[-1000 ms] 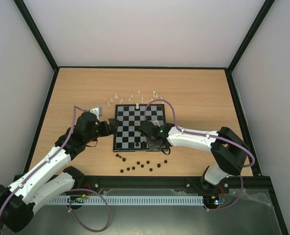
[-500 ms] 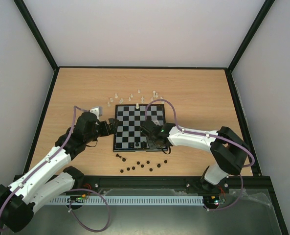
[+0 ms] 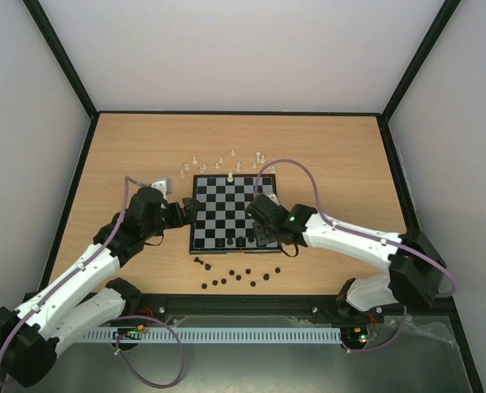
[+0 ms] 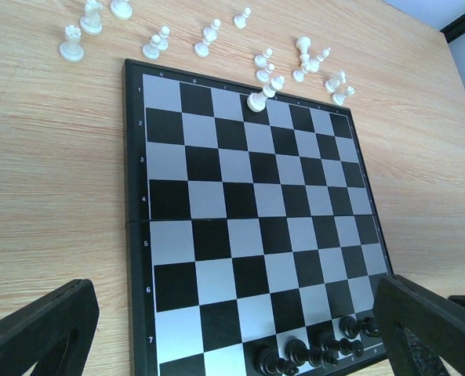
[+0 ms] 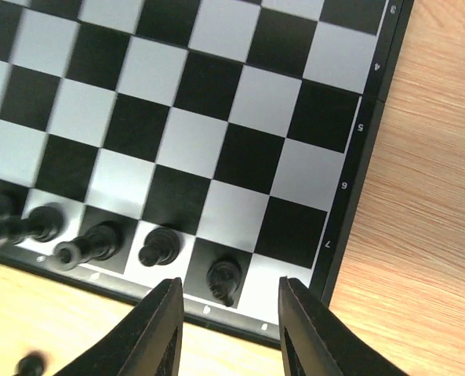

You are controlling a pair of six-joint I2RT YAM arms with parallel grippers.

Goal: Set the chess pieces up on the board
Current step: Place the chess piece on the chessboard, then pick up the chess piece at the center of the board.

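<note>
piece: small dark brown chess piece (image 5: 224,280), upright in near-edge row of black-and-silver checked board (image 5: 356,168), surface centre | right gripper (image 5: 230,301): fingers apart astride it, not touching | left gripper (image 4: 232,313): wide apart, empty, by board's left edge | handling: probably light, rigid, tippy; pinch mid-stem

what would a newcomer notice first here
The checkered board sits mid-table with black pieces lined along its near row, the open right gripper over the end one. White pieces are scattered past its far edge; more black ones wait off its near edge.
</note>
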